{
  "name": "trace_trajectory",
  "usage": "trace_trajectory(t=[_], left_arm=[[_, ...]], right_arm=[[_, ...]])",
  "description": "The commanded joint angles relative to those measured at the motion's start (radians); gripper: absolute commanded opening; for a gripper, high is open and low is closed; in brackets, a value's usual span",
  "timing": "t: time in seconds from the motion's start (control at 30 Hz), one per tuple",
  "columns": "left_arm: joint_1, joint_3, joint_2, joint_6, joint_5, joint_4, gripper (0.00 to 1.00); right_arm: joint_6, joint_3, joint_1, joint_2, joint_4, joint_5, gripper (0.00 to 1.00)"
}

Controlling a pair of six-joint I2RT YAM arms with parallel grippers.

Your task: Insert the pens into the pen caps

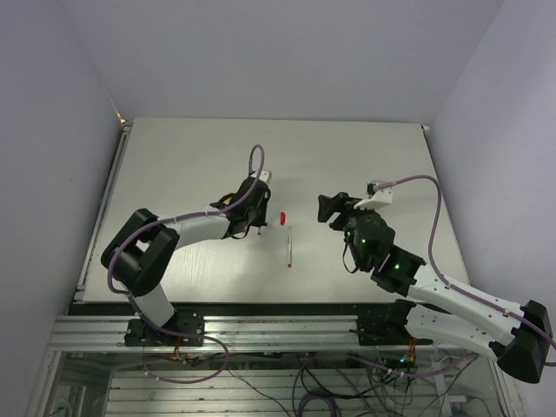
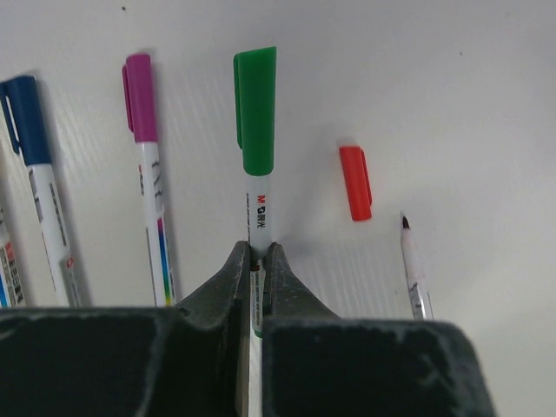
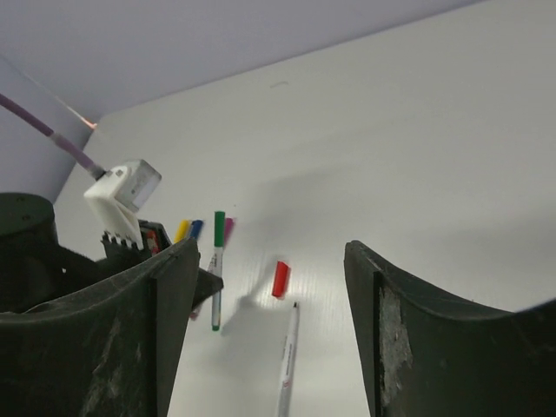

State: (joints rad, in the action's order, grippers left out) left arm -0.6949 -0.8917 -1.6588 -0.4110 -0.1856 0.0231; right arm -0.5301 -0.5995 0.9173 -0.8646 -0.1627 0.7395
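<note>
At our left pincer (image 2: 258, 254) the jaws are pressed together on the white barrel of the green-capped pen (image 2: 257, 204), whose cap points straight away from the wrist. We cannot tell whether it rests on the table (image 2: 452, 78) or hangs just above it. To the left of that grip lie the purple-capped pen (image 2: 149, 191) and the blue-capped pen (image 2: 39, 191), both roughly parallel to the held one, so we judge these three finished. To the right of the grip lies the loose red cap (image 2: 355, 182), touching nothing. Just past it, further right, is the bare pen (image 2: 413, 269), its dark tip pointing the same way as the capped ends and its long axis nearly parallel to the cap's. Our right pincer (image 1: 332, 210) hovers beyond that pair with its jaws wide apart, holding nothing. Cap and pen thus lie between the two pincers, the cap somewhat closer to the left one. Since the left is occupied, we judge the bare pen falls to the free right arm, gripped across its barrel.
</note>
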Motion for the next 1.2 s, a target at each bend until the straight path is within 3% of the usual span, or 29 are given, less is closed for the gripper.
trace_trajectory(t=[0.0,0.2,0.5,0.67,0.87,1.17], left_arm=[[0.033,-0.076,-0.057,0.018,0.037,-0.024,0.11],[0.045,-0.146,-0.16,0.03,0.065,-0.058,0.12],[0.046,-0.176,-0.218,0.018,0.075,-0.083,0.3],[0.046,-0.193,-0.175,0.025,0.069,-0.095,0.38],[0.046,-0.212,-0.067,0.031,0.061,-0.115,0.4],[0.004,-0.095,0.069,-0.007,0.091,-0.057,0.45]], right_arm=[[-0.047,0.005,-0.004,0.008,0.076,0.068,0.66],[-0.053,0.014,-0.004,-0.005,0.08,0.061,0.63],[-0.036,0.005,-0.004,-0.052,0.073,0.056,0.63],[-0.024,0.007,-0.005,-0.064,0.06,0.053,0.63],[-0.009,-0.005,-0.005,-0.077,0.048,0.072,0.63],[-0.062,-0.029,-0.021,-0.092,0.106,0.128,0.63]])
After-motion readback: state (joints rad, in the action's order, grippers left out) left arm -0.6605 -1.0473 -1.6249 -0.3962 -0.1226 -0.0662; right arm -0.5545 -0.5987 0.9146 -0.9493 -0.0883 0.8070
